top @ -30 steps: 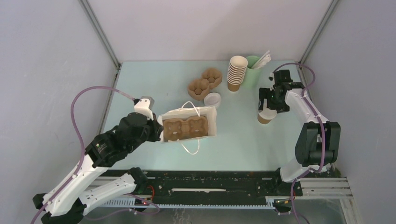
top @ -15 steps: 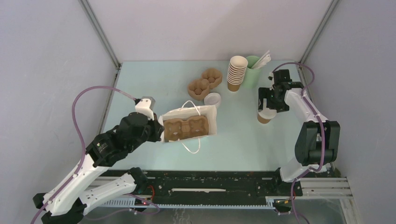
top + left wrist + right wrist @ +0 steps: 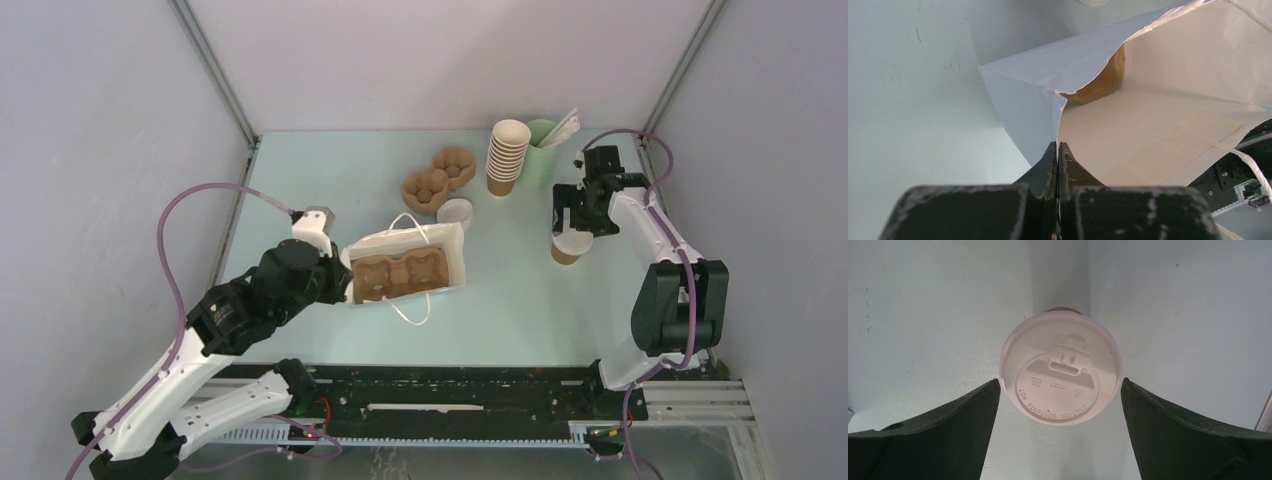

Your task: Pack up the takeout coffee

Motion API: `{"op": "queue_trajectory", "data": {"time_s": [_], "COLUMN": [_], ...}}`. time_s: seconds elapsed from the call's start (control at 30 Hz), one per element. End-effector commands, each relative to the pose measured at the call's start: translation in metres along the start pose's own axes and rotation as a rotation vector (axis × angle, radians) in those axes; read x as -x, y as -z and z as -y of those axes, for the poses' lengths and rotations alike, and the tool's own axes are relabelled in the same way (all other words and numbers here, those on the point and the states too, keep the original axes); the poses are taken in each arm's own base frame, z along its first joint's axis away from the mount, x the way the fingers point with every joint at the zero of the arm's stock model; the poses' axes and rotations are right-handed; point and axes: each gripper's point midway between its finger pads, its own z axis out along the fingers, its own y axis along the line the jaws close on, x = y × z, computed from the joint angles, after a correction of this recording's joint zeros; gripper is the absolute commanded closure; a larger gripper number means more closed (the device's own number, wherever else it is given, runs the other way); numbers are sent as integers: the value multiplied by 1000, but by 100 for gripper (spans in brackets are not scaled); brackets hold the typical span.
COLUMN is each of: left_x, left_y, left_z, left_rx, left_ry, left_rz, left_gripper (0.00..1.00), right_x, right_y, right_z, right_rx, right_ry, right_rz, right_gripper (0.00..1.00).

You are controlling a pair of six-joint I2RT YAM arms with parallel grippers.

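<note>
The takeout coffee [image 3: 567,250], a brown paper cup with a white lid [image 3: 1061,369], stands upright on the table at the right. My right gripper [image 3: 574,218] hovers just above it, open, its fingers [image 3: 963,420] apart on either side of the lid without touching it. At the left, a white paper bag [image 3: 458,262] lies open with a brown cup carrier [image 3: 398,275] inside. My left gripper [image 3: 342,283] is shut on the bag's left edge [image 3: 1033,95], which is pinched between the fingertips [image 3: 1058,147]. The carrier [image 3: 1098,86] shows past the bag's mouth.
A stack of lidless brown cups [image 3: 507,156] and a pale green cup of sticks [image 3: 545,152] stand at the back. Spare brown carriers [image 3: 438,178] and a loose white lid [image 3: 455,213] lie behind the bag. Grey walls close in on both sides.
My right gripper has hardly moved and still hovers over the cup. The left gripper still holds the bag, which has barely shifted.
</note>
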Motion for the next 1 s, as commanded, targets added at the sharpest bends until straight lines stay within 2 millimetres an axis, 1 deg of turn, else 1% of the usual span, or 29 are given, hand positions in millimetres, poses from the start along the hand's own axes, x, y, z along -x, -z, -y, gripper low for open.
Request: {"op": "queue_trajectory", "data": {"time_s": [0.0,0.3,0.7,0.97], "left_x": [12,11,10,9], "left_y": [3,3,2,2], "left_z": [5,5,6,5], "left_rx": [-25,-27,-27,-26], "left_ry": [20,23,20,22], "left_rz": [42,41,35,35], "left_gripper": [100,100,100,100], "right_x": [13,10,7,3], "right_y": [2,-5,-8,-16], "right_z": [-2,-2,-6,-3], "right_rx": [6,5,11,-10], "right_ry": [10,13,28,32], "right_rz": [28,5,-10,-40], "right_gripper": [0,0,0,0]}}
